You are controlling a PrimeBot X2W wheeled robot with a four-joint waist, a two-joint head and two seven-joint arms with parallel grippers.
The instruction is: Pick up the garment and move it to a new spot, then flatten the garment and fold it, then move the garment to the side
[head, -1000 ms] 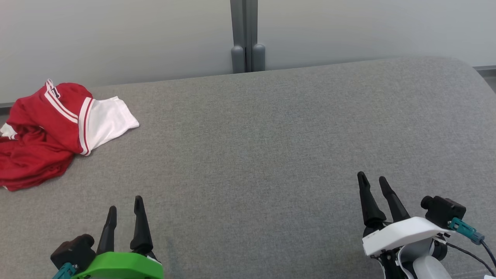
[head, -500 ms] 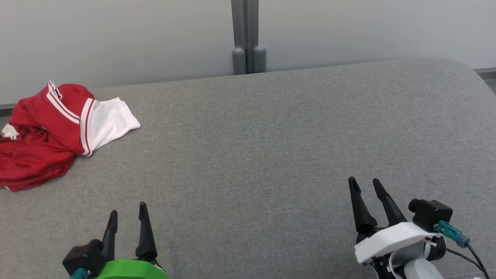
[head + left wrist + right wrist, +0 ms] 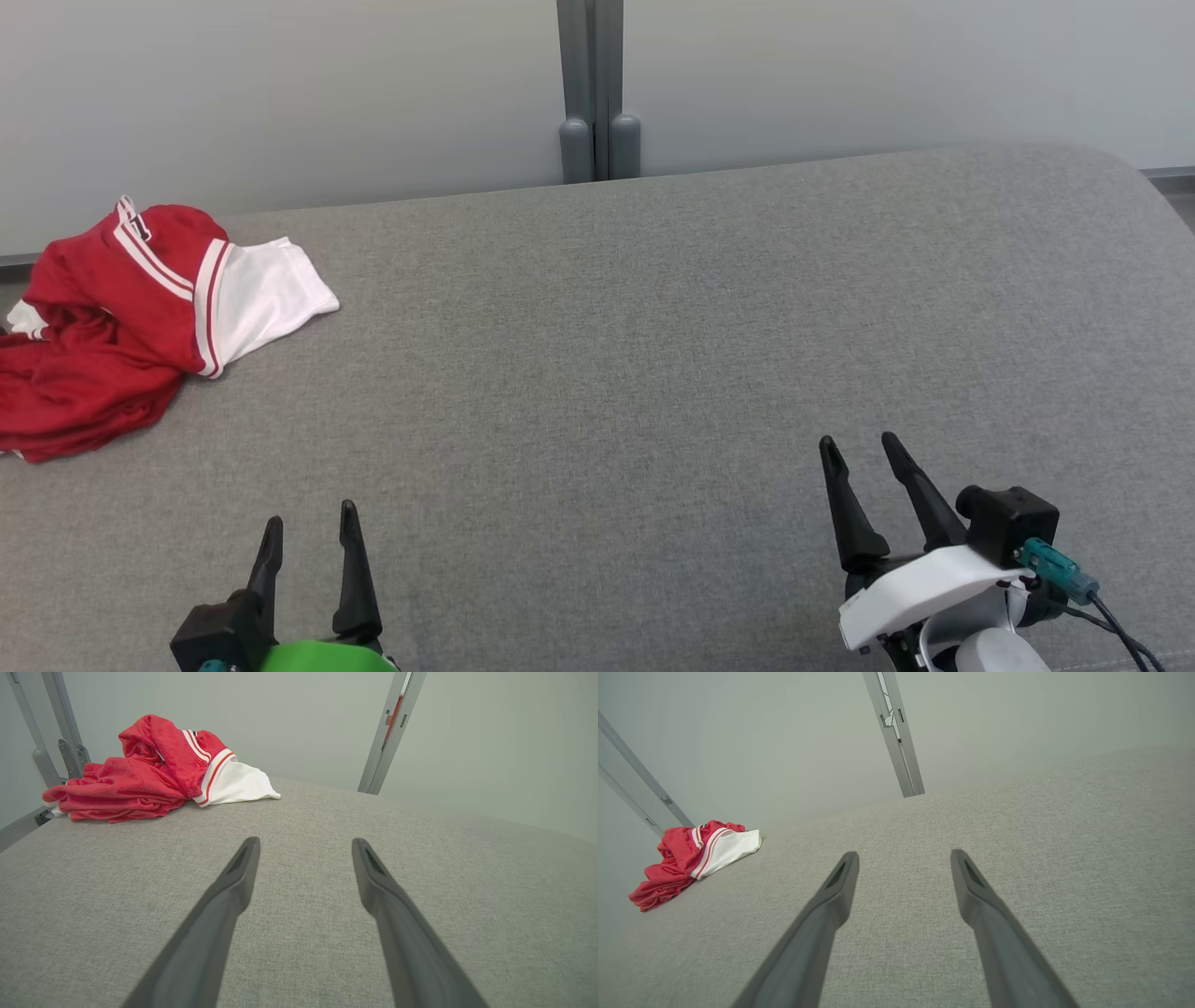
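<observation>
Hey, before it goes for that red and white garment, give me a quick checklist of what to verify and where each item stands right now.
1. Left gripper open, empty: ok.
2. Right gripper open, empty: ok.
3. Garment in sight, crumpled at the far left of the grey surface: ok.
4. A gripper touching the garment: not ok, both are apart from it.
5. Bare middle of the surface for a new spot: ok.
6. Garment wholly on the surface: cannot tell.

No writing can be read here; the small dark tag (image 3: 140,225) on the red-and-white garment (image 3: 103,317) is too tiny to make out.
</observation>
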